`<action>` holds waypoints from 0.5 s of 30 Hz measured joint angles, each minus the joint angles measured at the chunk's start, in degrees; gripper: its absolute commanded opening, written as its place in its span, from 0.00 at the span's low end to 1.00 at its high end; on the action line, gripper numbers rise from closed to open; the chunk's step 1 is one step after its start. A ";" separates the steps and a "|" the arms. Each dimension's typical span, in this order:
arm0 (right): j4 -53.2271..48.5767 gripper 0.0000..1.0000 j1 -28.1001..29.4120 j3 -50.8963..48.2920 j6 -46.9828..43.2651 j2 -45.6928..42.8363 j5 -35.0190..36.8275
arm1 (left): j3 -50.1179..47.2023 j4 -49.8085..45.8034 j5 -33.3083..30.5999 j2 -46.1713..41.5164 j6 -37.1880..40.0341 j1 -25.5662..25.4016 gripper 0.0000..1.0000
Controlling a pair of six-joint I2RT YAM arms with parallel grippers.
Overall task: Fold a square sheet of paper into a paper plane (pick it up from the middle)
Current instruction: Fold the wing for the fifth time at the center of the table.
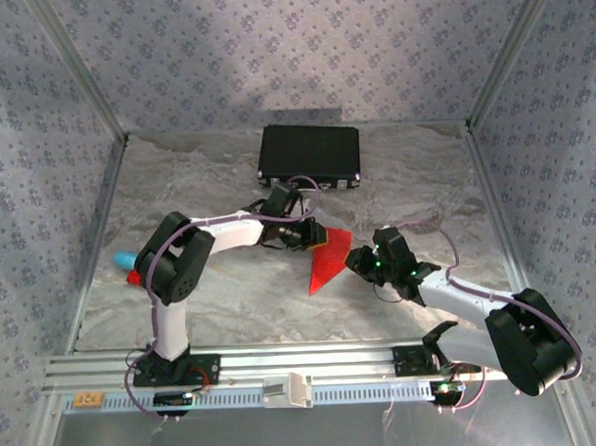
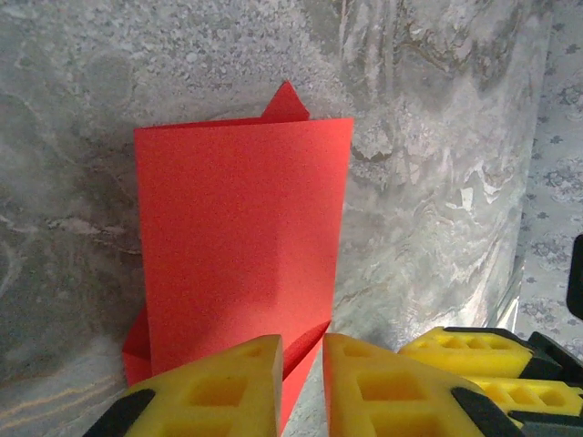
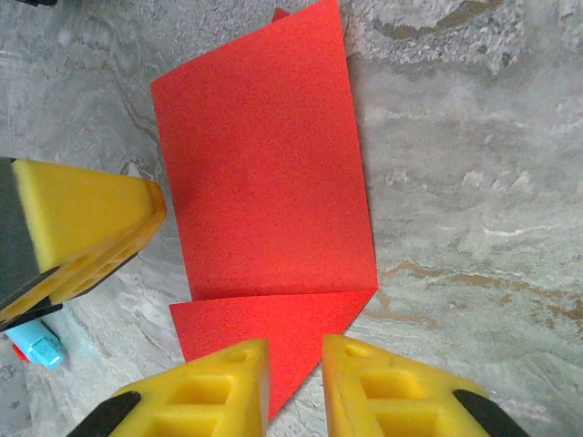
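Arms (image 1: pixel 220 229) reach inward over the bench (image 1: pixel 232 304); left gripper (image 2: pixel 301 339) and right gripper (image 3: pixel 296 339), jaws narrow, meet opposite ends of the folded red paper (image 2: pixel 241 237); grip unclear.

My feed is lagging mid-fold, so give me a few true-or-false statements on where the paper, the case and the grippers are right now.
1. The red paper sits between the left gripper and the right gripper. True.
2. The red paper is a flat, unfolded square. False: one layer is folded over, and a pointed corner sticks out beyond it.
3. The black case sits at the far side of the table, apart from the red paper. True.
4. The turquoise object rests on top of the black case. False: it lies on the table at the left, beside the left arm.
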 measured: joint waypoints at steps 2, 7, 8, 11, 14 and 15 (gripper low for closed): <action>0.00 0.24 -0.13 0.00 -0.20 0.13 -0.52 | 0.26 -0.22 -0.02 0.52 0.17 0.00 0.17; -0.92 0.29 -0.61 0.07 -0.52 2.19 -1.33 | 0.02 0.04 -0.02 2.12 0.33 0.04 0.14; -1.18 0.29 -0.72 0.07 -0.59 2.71 -1.51 | -0.33 0.15 0.00 2.34 0.26 0.04 0.14; -1.42 0.31 -1.09 0.07 -0.76 4.39 -2.62 | -2.60 1.05 0.00 2.86 0.28 0.33 0.14; -0.87 0.32 -1.31 0.09 -0.83 5.44 -3.98 | -4.26 3.26 1.14 2.84 0.00 0.92 0.13; -0.59 0.34 -1.42 0.09 -0.83 5.75 -4.52 | -4.81 4.35 1.62 2.84 -0.13 1.11 0.13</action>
